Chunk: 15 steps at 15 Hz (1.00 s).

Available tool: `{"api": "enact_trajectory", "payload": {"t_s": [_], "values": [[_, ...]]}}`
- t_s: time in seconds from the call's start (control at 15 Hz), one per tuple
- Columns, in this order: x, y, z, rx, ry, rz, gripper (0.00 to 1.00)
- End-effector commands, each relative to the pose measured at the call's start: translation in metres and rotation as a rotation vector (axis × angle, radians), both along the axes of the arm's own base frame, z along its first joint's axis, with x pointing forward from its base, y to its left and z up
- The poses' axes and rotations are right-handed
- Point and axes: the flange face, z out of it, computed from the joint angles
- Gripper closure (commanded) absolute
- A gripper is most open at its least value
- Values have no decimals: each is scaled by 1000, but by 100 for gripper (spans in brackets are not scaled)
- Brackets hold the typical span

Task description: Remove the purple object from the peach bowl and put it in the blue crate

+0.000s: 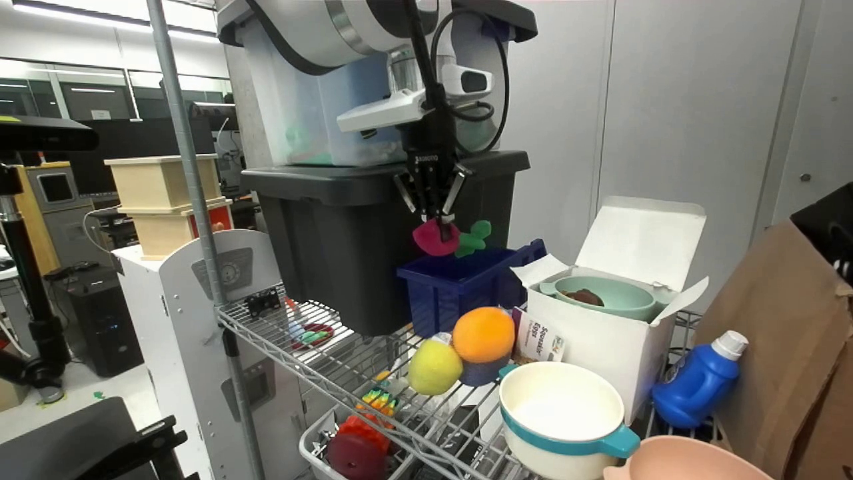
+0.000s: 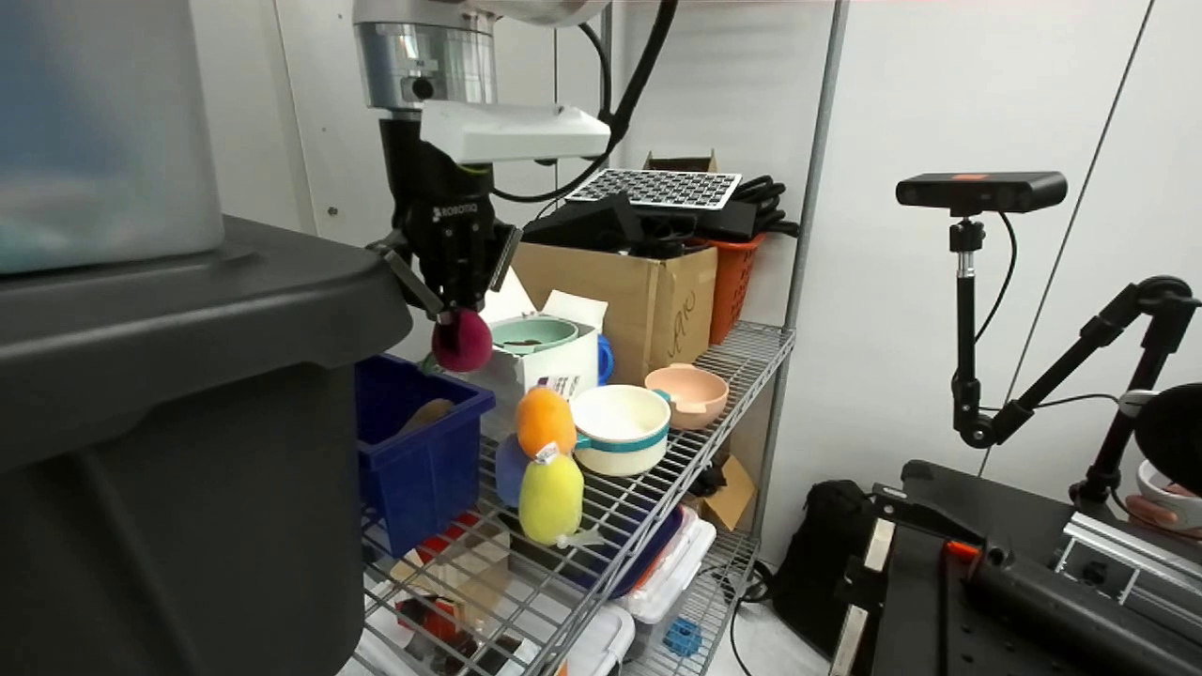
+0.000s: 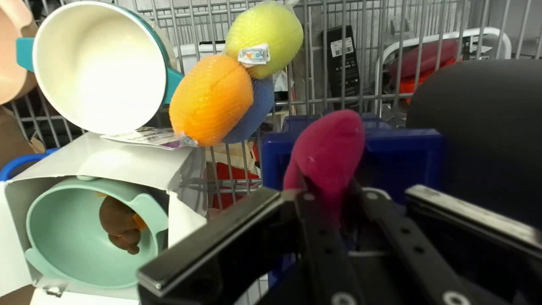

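Note:
The purple object (image 1: 430,240), magenta-pink with a green leafy end (image 1: 474,239), hangs in my gripper (image 1: 441,228). My gripper is shut on it, directly above the blue crate (image 1: 445,303). In the wrist view the purple object (image 3: 332,144) pokes out between the fingertips (image 3: 329,186), with the crate's rim (image 3: 398,136) below. It also shows in an exterior view (image 2: 462,342), a little above the crate's open top (image 2: 427,493). The peach bowl (image 2: 685,385) stands at the far end of the shelf, and is cut off in the wrist view (image 3: 10,55).
A big black tote (image 1: 333,247) stands close beside the crate. An orange ball (image 1: 484,335), a yellow one (image 1: 435,367), a cream-white bowl (image 1: 560,400) and a white box (image 1: 586,340) holding a green bowl are nearby. A brownish item (image 2: 430,413) lies in the crate.

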Motion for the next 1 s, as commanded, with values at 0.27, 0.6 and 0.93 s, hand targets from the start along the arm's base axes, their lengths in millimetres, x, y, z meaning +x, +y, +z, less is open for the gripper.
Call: {"api": "enact_trajectory", "payload": {"t_s": [0.27, 0.6, 0.93], "values": [[32, 4, -12, 12, -43, -46, 96], [44, 0, -1, 12, -61, -80, 46], [51, -4, 27, 21, -90, -80, 10]]}}
